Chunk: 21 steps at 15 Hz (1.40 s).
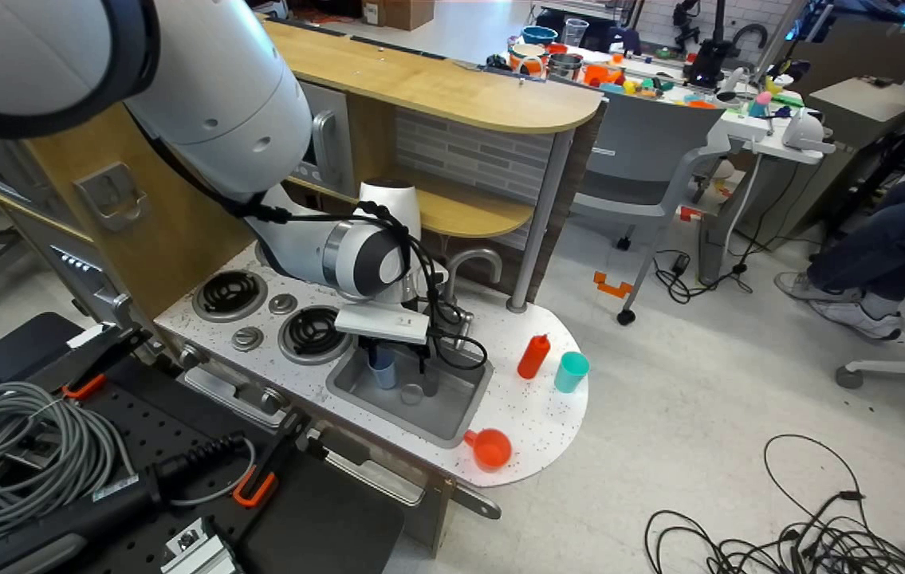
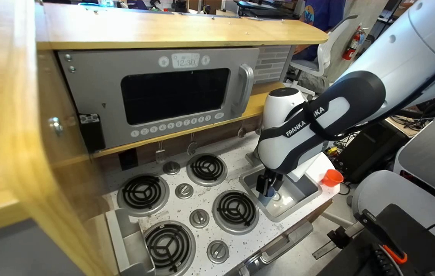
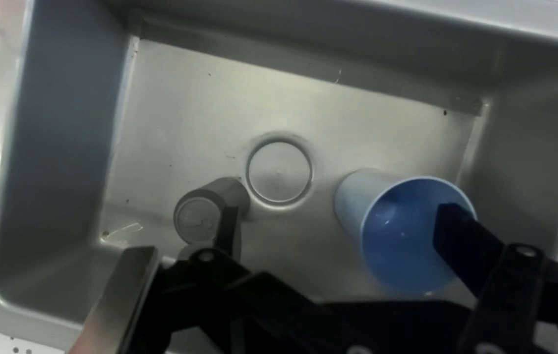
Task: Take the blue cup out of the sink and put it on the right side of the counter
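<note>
The light blue cup point(image 3: 396, 231) stands upright in the grey sink point(image 3: 185, 123). It also shows in both exterior views point(image 1: 383, 370) point(image 2: 266, 197), partly hidden by the gripper. My gripper point(image 3: 340, 223) is open above the sink. In the wrist view its right finger overlaps the cup's mouth; I cannot tell whether the fingertip is inside the cup or only above it. The left finger is well left of the cup, over a small grey cylinder point(image 3: 205, 214). The counter's rounded end point(image 1: 536, 414) lies beside the sink in an exterior view.
A red bottle point(image 1: 533, 356), a teal cup point(image 1: 572, 371) and an orange cup point(image 1: 490, 449) stand on the counter's rounded end. The faucet point(image 1: 478, 263) rises behind the sink. Stove burners point(image 2: 235, 211) lie on the sink's other side. A wooden shelf point(image 1: 460, 211) hangs above.
</note>
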{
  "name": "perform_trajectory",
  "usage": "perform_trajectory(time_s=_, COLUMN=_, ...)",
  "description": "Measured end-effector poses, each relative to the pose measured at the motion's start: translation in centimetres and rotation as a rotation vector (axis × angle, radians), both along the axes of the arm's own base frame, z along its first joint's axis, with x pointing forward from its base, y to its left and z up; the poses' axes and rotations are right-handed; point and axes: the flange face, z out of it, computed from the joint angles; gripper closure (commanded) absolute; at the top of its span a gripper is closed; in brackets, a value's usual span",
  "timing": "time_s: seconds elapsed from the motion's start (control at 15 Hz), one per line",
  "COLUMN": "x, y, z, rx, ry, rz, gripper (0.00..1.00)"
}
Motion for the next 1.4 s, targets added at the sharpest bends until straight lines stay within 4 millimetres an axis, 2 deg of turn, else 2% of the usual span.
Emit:
perform_trajectory(time_s=0.47, x=-0.02, y=0.99, z=0.03, rx=0.009, ry=-0.004, rz=0.011, gripper=0.82)
perform_trajectory(time_s=0.67, x=0.03, y=0.96, z=0.18, rx=0.007, ry=-0.008, rz=0.002, gripper=1.0)
perform_trajectory(time_s=1.4, x=0.68, y=1.16, z=0.76, rx=-0.025, ry=-0.08, rz=-0.213, gripper=0.99)
